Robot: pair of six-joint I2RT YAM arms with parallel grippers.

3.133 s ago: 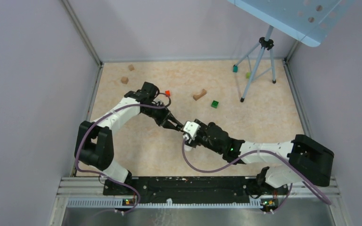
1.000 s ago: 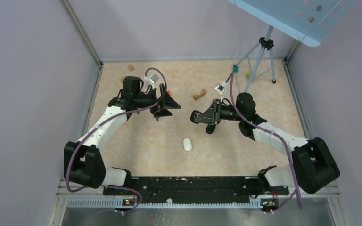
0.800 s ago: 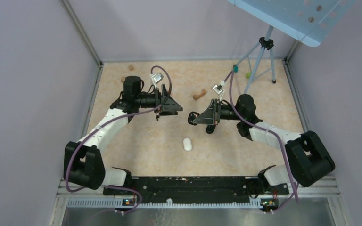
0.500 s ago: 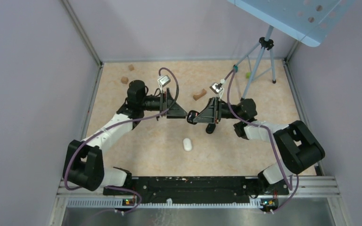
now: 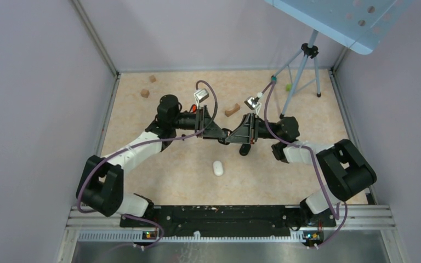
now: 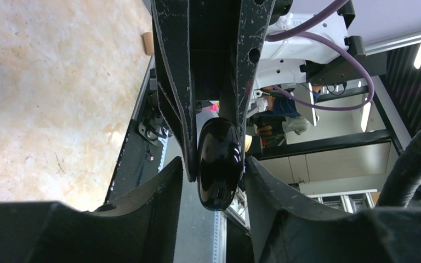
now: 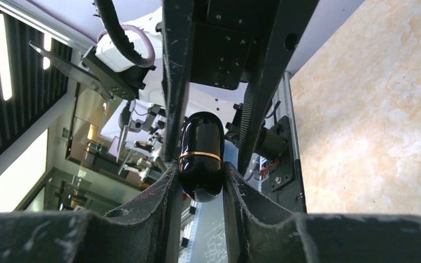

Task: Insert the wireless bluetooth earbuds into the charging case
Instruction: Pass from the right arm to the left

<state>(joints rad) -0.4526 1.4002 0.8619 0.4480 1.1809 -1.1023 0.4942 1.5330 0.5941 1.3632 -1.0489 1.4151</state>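
Capsule (image 7: 200,156), glossy black with a thin gold band, sits pinched between the right jaws, which stand narrow and press both its sides. The left jaws meet them tip to tip in mid-air and straddle the capsule's free end, half spread, with a sliver of gap along one side, so no firm grip shows there. Below the meeting jaws, toward the arm bases, the white oval case (image 5: 217,167) lies on the bench (image 5: 186,181), well apart from both pairs and touched by neither.

tripod (image 5: 309,51): back right | wooden blocks (image 5: 144,93): back left | arch block (image 5: 232,110): centre-back
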